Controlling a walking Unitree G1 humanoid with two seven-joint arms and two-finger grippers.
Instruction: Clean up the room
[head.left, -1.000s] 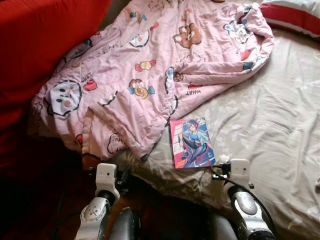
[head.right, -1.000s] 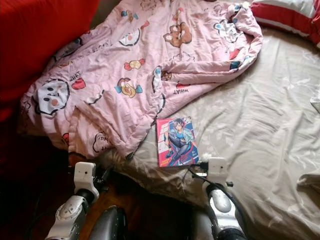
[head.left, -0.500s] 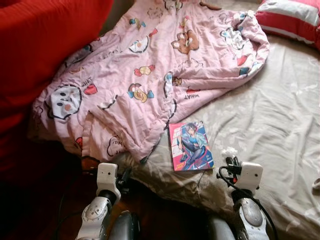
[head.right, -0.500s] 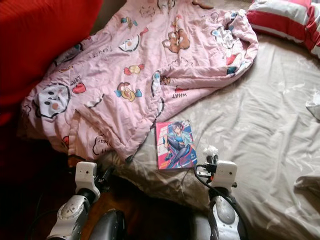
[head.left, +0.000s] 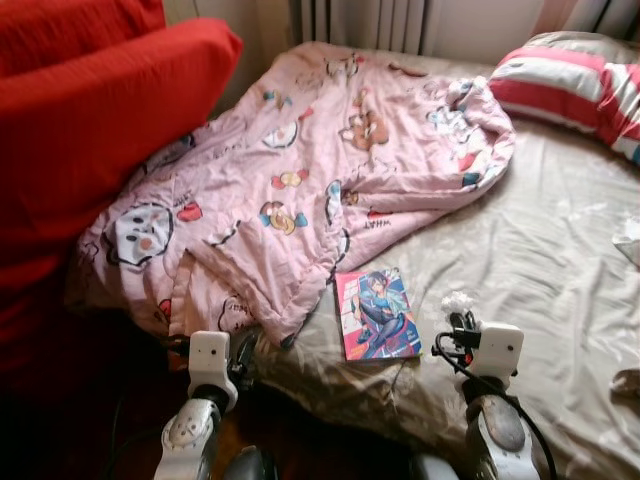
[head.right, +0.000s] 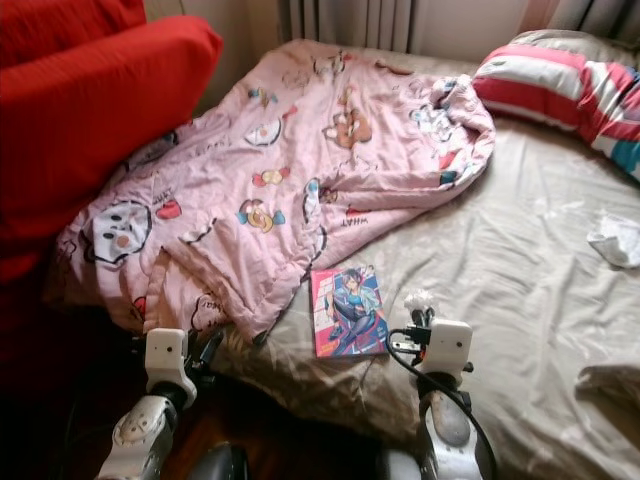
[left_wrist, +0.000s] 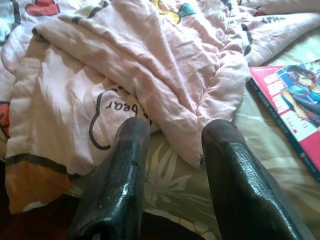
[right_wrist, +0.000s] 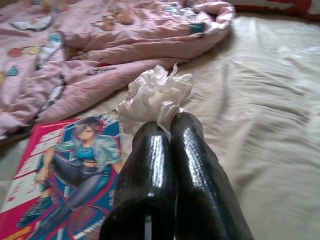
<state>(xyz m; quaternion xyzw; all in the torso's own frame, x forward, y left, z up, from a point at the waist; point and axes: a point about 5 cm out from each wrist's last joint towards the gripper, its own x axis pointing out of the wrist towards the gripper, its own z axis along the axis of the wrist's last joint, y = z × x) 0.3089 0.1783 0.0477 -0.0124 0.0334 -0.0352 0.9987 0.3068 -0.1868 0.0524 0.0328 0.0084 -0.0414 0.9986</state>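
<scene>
Right tool (right_wrist: 162, 127) pinches crumpled white tissue (right_wrist: 155, 97) beside glossy book (right_wrist: 65, 175).

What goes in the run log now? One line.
right gripper: shut on tissue | left gripper: open, by blanket | book: on bed

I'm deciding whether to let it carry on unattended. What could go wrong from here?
1. The right tool pinches only a corner of the crumpled tissue; it could slip out or tear.
2. The book lies just beside that tool and might get nudged toward the bed's edge.
3. The open left tool sits close to the pink quilt and could snag it.
</scene>
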